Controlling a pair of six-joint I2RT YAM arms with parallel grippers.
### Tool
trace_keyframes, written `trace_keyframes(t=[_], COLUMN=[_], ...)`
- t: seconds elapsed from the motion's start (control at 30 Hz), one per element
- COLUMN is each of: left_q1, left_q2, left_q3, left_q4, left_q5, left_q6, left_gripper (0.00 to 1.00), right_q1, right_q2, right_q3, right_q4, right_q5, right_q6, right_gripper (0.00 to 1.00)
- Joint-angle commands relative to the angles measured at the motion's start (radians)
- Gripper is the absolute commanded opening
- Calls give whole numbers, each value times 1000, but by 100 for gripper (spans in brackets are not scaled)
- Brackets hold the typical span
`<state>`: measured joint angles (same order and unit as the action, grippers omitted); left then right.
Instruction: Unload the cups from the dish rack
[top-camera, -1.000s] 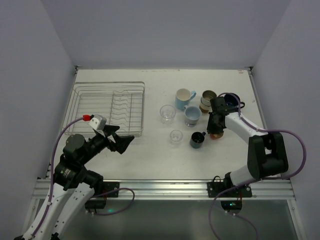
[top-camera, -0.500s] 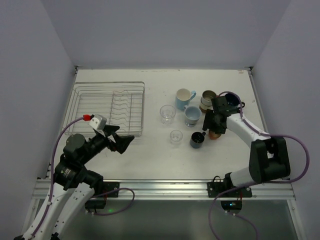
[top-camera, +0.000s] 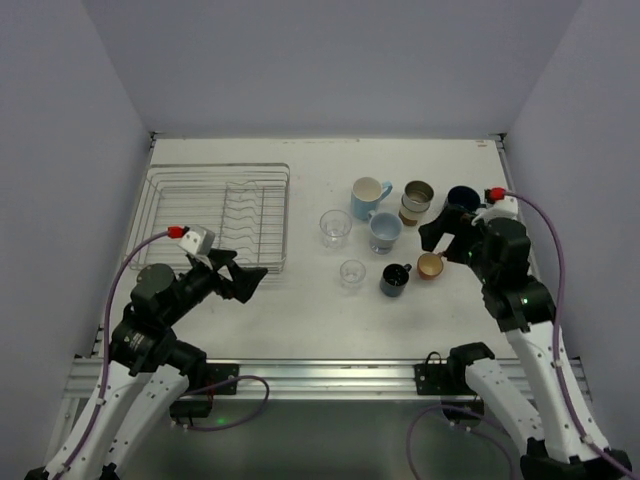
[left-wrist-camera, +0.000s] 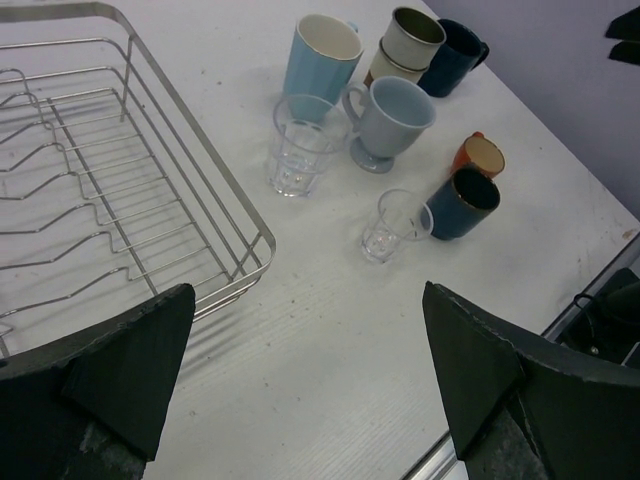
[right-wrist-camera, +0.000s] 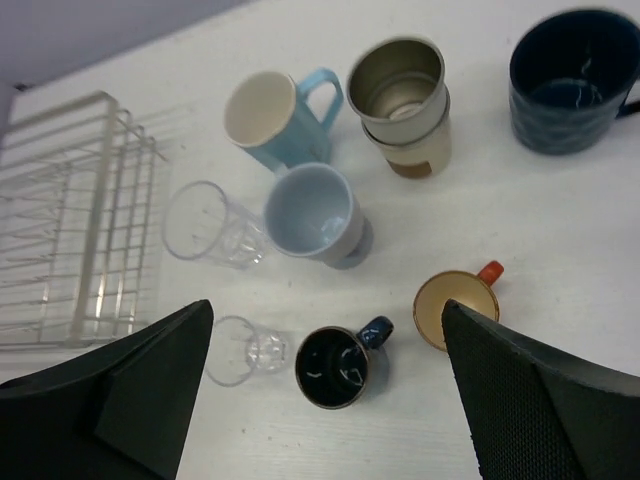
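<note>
The silver wire dish rack (top-camera: 215, 215) stands at the left with nothing in it. The cups stand in a group on the table to its right: a light blue mug (top-camera: 368, 196), a metallic tumbler (top-camera: 416, 201), a navy mug (top-camera: 462, 203), a grey-blue mug (top-camera: 385, 230), two clear glasses (top-camera: 335, 227) (top-camera: 351, 272), a black mug (top-camera: 394, 280) and a small orange mug (top-camera: 431, 265). My right gripper (right-wrist-camera: 326, 310) hangs open above the black mug (right-wrist-camera: 332, 367) and the orange mug (right-wrist-camera: 457, 308), holding nothing. My left gripper (left-wrist-camera: 308, 300) is open and empty over the table by the rack's near right corner (left-wrist-camera: 255, 245).
Grey walls close the table on the left, back and right. A metal rail (top-camera: 330, 375) runs along the near edge by the arm bases.
My right gripper opened and let go of the orange mug, then pulled up and back to the right. The orange mug now stands alone on the table. The left arm hardly moved.
</note>
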<state>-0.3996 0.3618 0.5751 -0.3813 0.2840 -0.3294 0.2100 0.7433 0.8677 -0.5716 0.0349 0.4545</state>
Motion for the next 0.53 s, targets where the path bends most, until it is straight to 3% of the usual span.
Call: trace_keyframes(t=[0.0, 0.07, 0.2, 0.3, 0.5], left_q1=[7, 5, 4, 5, 5], left_q2=[5, 11, 51, 46, 37], left_q3=[41, 72, 271, 351, 358], left_q4=[4, 1, -82, -82, -88], left_q5=[-46, -74, -309, -406, -434], left_q6=[1, 12, 61, 87, 78], left_gripper=[100, 100, 100, 100, 100], right_q1=[-3, -3, -4, -3, -3], right_q2=[-145, -272, -459, -562, -642], right_q3=[-4, 17, 83, 123, 79], right_q4=[21, 24, 7, -17, -25], right_q5=[-29, -29, -14, 42, 96], right_q6=[-17, -30, -63, -69, -66], right_gripper=[99, 99, 99, 99, 99])
